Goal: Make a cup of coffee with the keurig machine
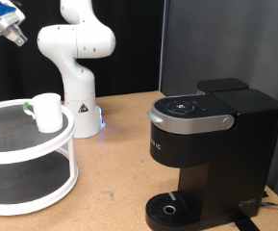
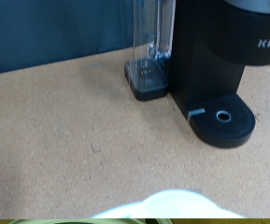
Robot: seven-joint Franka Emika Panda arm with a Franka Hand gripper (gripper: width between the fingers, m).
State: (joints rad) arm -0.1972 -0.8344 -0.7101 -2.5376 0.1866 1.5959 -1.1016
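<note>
The gripper (image 1: 6,27) hung high at the exterior view's far left, its jaws too unclear to tell, so a clumsy drop could tip the cup (image 1: 47,112) off the round white shelf (image 1: 33,159), well left of the keurig machine (image 1: 208,154).

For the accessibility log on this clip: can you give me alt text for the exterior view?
A black coffee maker stands on a wooden table at the view's right, its drip tray bare. A white mug sits on a round two-tier white stand at the left. The gripper hangs high at top left, holding nothing.
</note>
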